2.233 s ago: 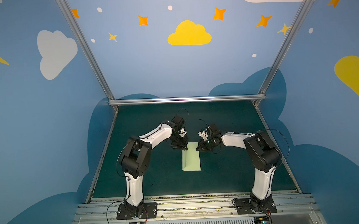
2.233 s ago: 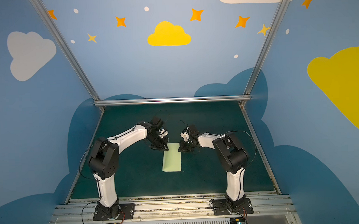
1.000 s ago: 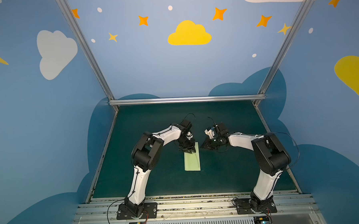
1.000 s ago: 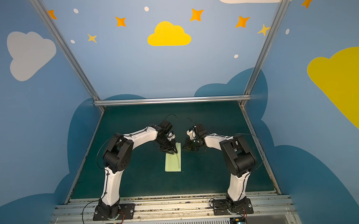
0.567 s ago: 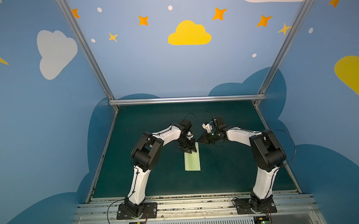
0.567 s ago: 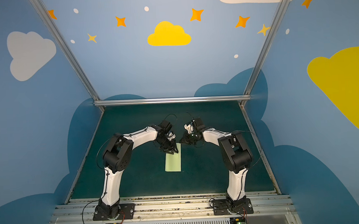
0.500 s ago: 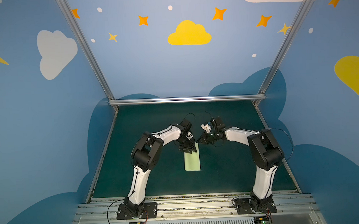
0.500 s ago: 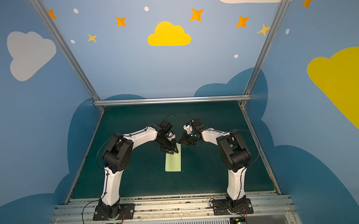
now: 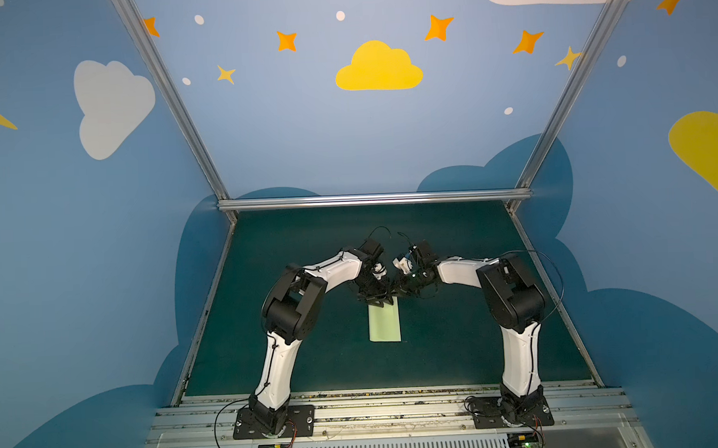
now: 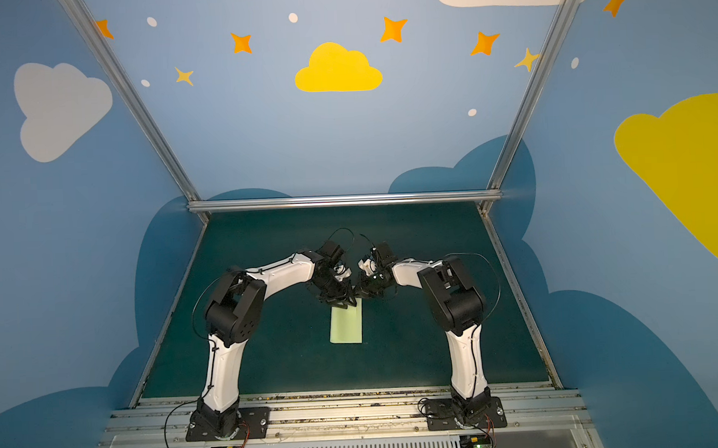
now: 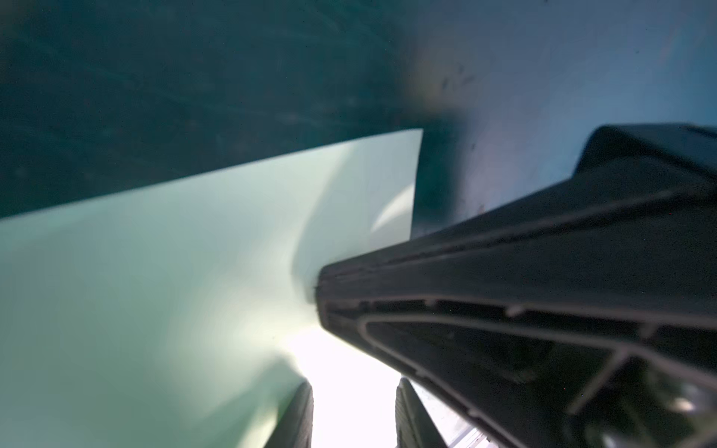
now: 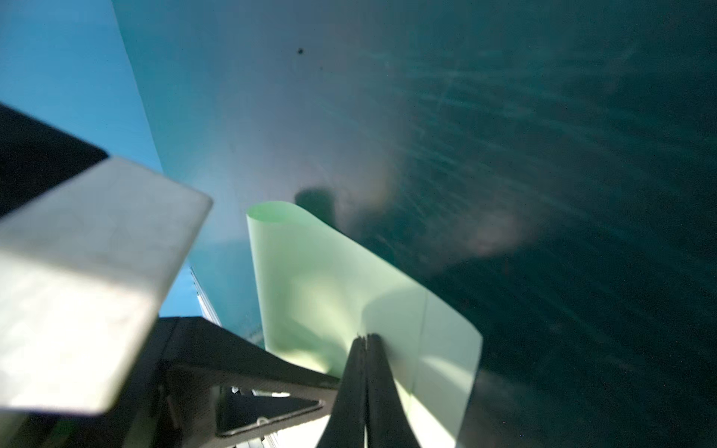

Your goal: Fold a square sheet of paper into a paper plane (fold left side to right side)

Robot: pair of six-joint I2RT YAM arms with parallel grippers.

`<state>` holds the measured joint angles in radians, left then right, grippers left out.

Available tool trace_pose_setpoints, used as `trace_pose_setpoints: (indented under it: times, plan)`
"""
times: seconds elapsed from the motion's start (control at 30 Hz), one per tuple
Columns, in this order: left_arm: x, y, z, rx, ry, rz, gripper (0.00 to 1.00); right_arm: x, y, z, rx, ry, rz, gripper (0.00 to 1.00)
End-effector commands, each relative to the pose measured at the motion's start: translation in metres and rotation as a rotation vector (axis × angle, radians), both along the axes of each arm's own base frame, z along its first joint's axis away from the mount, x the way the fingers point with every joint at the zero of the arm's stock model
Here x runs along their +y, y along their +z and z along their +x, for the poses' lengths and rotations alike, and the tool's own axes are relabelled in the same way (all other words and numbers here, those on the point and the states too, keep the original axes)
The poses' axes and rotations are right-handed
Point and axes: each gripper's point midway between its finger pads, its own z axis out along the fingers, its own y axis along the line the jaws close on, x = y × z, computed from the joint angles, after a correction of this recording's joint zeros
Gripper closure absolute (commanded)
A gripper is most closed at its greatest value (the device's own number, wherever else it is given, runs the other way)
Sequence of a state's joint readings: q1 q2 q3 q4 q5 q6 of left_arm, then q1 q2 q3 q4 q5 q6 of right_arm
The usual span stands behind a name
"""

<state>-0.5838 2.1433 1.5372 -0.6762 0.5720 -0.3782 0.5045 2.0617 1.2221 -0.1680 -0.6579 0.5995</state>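
Mat: you had the dark green mat (image 9: 458, 333) as the work surface, and the paper was the only loose thing on it. I judged that a sideways push could have slid the sheet across it.
Square sheet of paper: the square sheet of paper (image 9: 384, 326) lay mid-mat in both top views (image 10: 346, 327), doubled into a narrow rectangle. Its far end was under both grippers and its near end was free.
Right gripper: your right gripper (image 12: 365, 337) had its jaws pressed together, with the tip down on the sheet. I could not tell whether it nipped a layer. Dragging that tip could have pulled the top layer off the lower one and set a crooked crease.
Left gripper: your left gripper (image 11: 354, 384) stood with its jaws apart, just beside the right tip at the paper's far end. Glare hid whether any paper sat between the fingers. With those jaws apart, the single tip was the only hold, and the sheet could have pivoted around it.
Fold loop: the fold loop (image 12: 277, 213) looked rounded, not pressed flat. It could have sprung open if the tip lifted.
Containers: you had none in any view, so nothing sat in one.
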Motion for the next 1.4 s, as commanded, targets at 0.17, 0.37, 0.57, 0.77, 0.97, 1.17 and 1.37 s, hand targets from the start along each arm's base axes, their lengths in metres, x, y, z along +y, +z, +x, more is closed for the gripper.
trace_pose_setpoints:
  times: [0.17, 0.37, 0.57, 0.77, 0.97, 1.17, 1.37]
  plan:
    - [0.000, 0.060, -0.007, -0.050, 0.017, -0.158, 0.46, -0.018, -0.027, -0.013, 0.050, -0.018, -0.055, 1.00]
    - [0.040, 0.069, -0.007, -0.077, 0.118, -0.169, 0.39, -0.025, -0.032, -0.016, 0.052, -0.016, -0.064, 1.00]
    - [0.062, 0.045, -0.003, -0.035, 0.172, -0.147, 0.39, -0.027, -0.035, -0.018, 0.055, -0.014, -0.069, 1.00]
    - [0.057, 0.024, 0.000, 0.006, 0.169, -0.152, 0.41, -0.028, -0.035, -0.017, 0.055, -0.019, -0.063, 1.00]
    - [0.051, 0.016, -0.001, 0.024, 0.175, -0.176, 0.48, -0.026, -0.032, -0.016, 0.056, -0.020, -0.051, 1.00]
    - [0.048, 0.003, -0.008, 0.045, 0.173, -0.152, 0.60, -0.019, -0.014, -0.011, 0.041, -0.016, -0.011, 1.00]
    - [0.049, -0.005, -0.012, 0.029, 0.174, -0.096, 0.60, -0.018, 0.026, -0.003, -0.019, -0.021, 0.035, 1.00]
